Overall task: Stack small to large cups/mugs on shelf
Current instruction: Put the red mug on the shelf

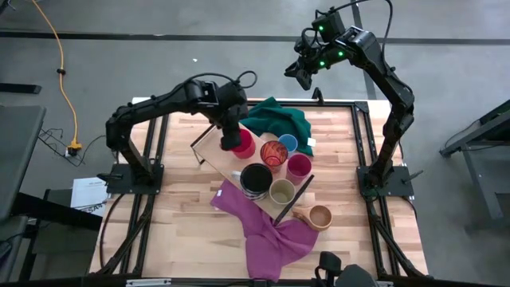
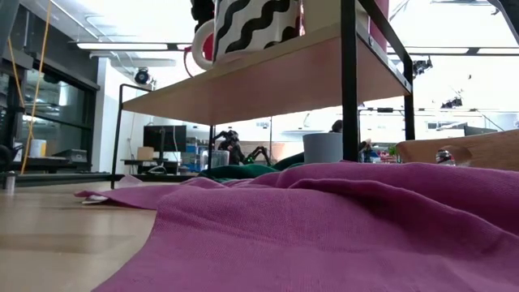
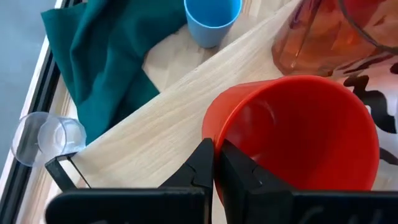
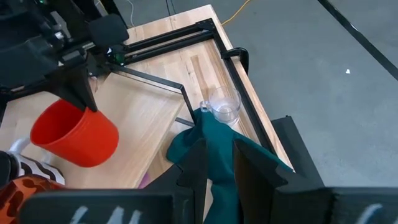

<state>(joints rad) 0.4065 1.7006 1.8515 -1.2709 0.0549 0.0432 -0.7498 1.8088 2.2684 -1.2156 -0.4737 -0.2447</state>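
On the shelf (image 1: 213, 145), my left gripper (image 3: 214, 163) is clenched on the rim of the red cup (image 3: 298, 134) — one finger inside the wall, one outside. Just right of it on the board stands the orange patterned cup (image 1: 273, 153), with the black mug with white waves (image 1: 256, 179) nearer. The blue cup (image 1: 288, 143) sits on the table beside the green cloth (image 1: 280, 118); the clear glass cup (image 4: 224, 104) stands at the table's far edge. My right gripper (image 4: 218, 163) hangs above that far edge — fingers slightly apart, holding nothing.
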